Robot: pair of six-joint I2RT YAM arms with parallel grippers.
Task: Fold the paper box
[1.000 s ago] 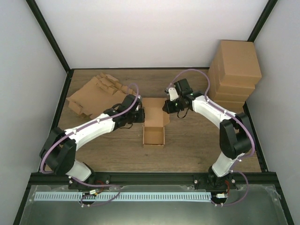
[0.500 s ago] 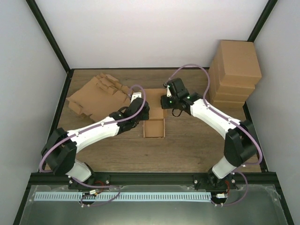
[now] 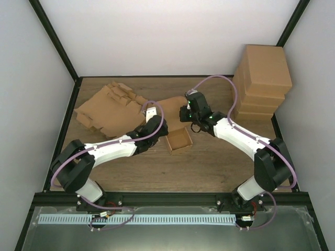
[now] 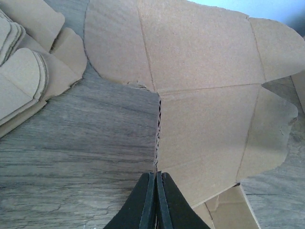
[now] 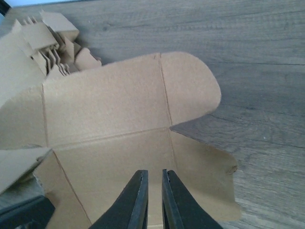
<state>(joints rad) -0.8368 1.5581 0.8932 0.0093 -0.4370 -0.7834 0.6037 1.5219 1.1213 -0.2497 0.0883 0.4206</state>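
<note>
Top external view shows you the paper box [image 3: 179, 140] lying open on the desk [image 3: 220, 167], near the pile of flat blanks [image 3: 107, 107] and to its right. Your left gripper [image 4: 156, 177] is fully closed and holds the thin cardboard, with its tips at the box edge facing that pile. Your right gripper [image 5: 154, 174] is narrow and hovers over the box panel on the side away from the pile.

You're looking at a brown paper box [image 3: 179, 140] sitting askew mid-worktop [image 3: 220, 167], tray open upward, lid flap rising toward the far edge.
</note>
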